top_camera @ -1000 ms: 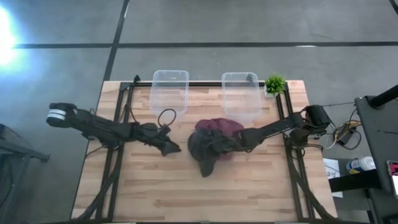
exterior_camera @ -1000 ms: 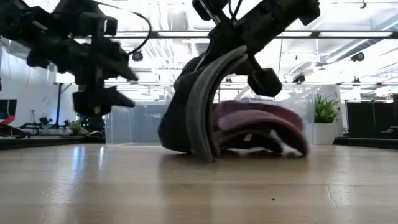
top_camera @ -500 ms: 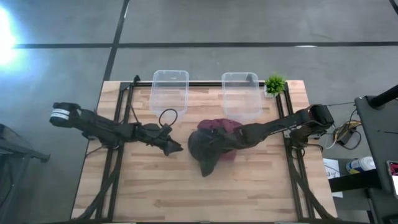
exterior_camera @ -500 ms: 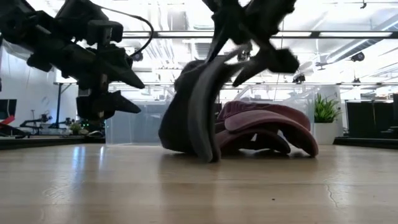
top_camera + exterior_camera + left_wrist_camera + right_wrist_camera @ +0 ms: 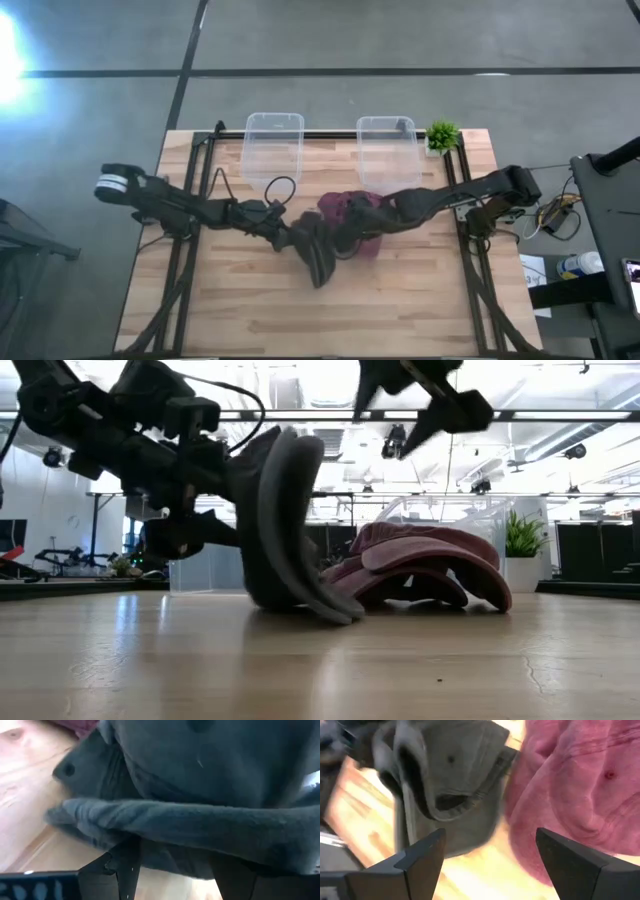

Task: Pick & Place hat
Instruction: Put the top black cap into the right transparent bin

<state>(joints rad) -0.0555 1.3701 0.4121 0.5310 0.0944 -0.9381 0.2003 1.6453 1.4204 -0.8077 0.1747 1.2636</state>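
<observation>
A dark grey hat stands on its edge on the wooden table, tilted, with its lower rim on the wood. A maroon hat lies right beside it, brim down. My left gripper is open at the grey hat's left side, and the hat fills its wrist view. My right gripper hangs open above both hats, touching nothing. Its wrist view looks down on the grey hat and the maroon hat. My left gripper comes level from the table's left, its open fingers reaching under the grey hat's brim edge. The brim lies across the fingers and hides their tips. I cannot tell whether they touch it. The hat rests on the table.
Two clear plastic bins stand at the table's far edge, with a small green plant at the far right corner. Black frame rails run along both sides. Bare wood lies toward the near edge.
My right gripper has opened, let go of the grey hat and risen clear of it. My left gripper has gone toward the table's right, up to the grey hat. The hat has shifted and tipped toward the left gripper, its lower rim staying on the table.
</observation>
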